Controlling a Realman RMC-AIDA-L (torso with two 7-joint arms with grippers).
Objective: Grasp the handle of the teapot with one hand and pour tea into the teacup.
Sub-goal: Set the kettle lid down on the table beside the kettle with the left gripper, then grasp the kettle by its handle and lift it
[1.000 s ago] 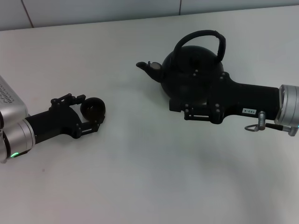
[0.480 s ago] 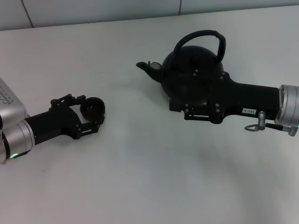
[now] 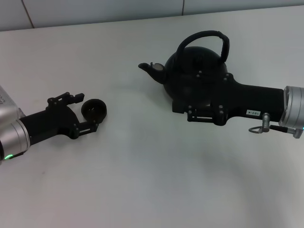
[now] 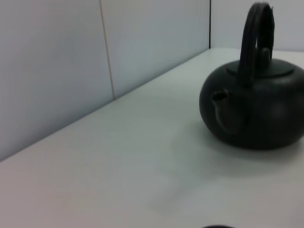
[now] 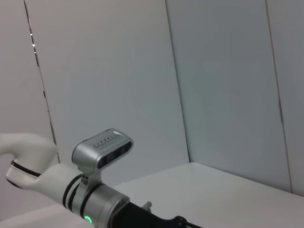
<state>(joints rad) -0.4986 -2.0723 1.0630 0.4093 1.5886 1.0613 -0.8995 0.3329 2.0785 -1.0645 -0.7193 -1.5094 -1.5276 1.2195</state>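
While the round matte black teapot [image 3: 192, 76] is sitting upright toward the far right part of the white bench [image 3: 156, 180], its short spout [image 3: 151, 70] is pointing toward the bench's left side and its thick black arched handle [image 3: 209, 40] is rising free above the lid. The right gripper [image 3: 190, 102] is reaching in from the bench's right edge and lying against the near side of the pot's body, below the handle; its black fingers are merging with the black pot, but they are spread. Near the left edge, the left gripper [image 3: 88, 111] is holding its fingers [image 3: 71, 97] spread on either side of the tiny round dark handleless teacup [image 3: 94, 109], which is standing on the bench between them; whether the fingers are touching it cannot be told. A wide bare stretch of bench is lying between cup and spout, and the whole near half in front of both arms is open. Behind the pot, the far edge is meeting a pale panelled wall [image 4: 57, 71], with some bare surface between pot and wall in the left wrist view.
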